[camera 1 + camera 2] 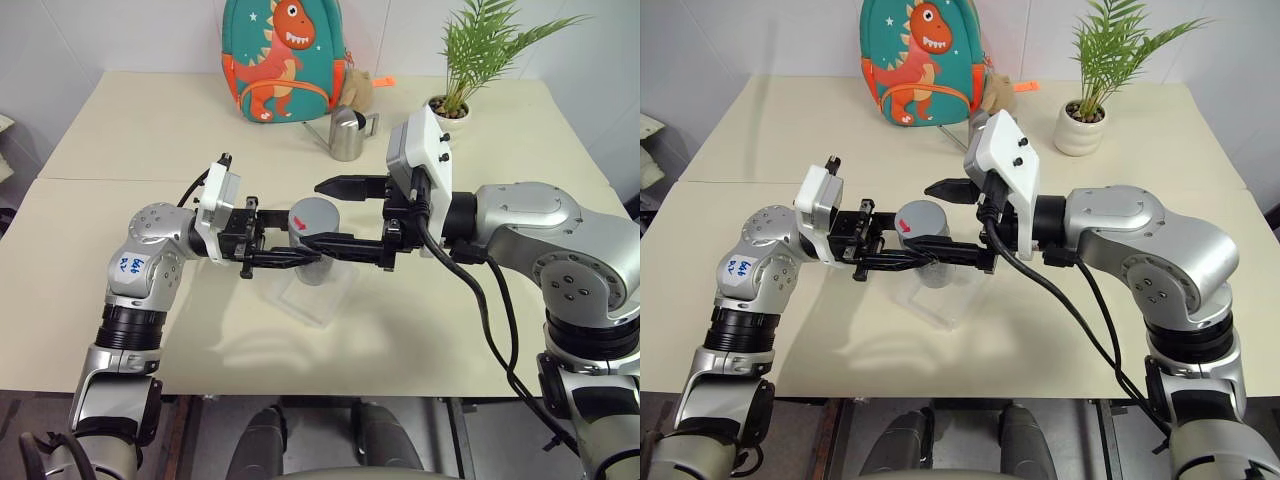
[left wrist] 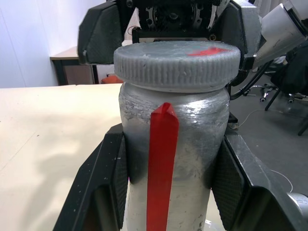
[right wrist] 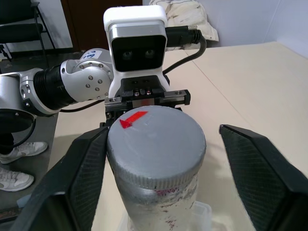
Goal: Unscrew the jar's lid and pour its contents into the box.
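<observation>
Left gripper (image 1: 283, 243) is clamped on the jar (image 2: 173, 144), holding it upright just above the box (image 1: 322, 292) on the table (image 1: 150, 120). Lid (image 3: 156, 144) sits on the jar. Right gripper (image 3: 159, 159) straddles the lid, 1 finger (image 3: 79, 173) touching it, the other standing apart.

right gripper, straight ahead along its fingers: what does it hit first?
Probably the grey ribbed screw lid on the silvery jar: it sits between the right gripper's open fingers. Behind it stands the left gripper, clamping the jar body. Depth is uncertain.
</observation>
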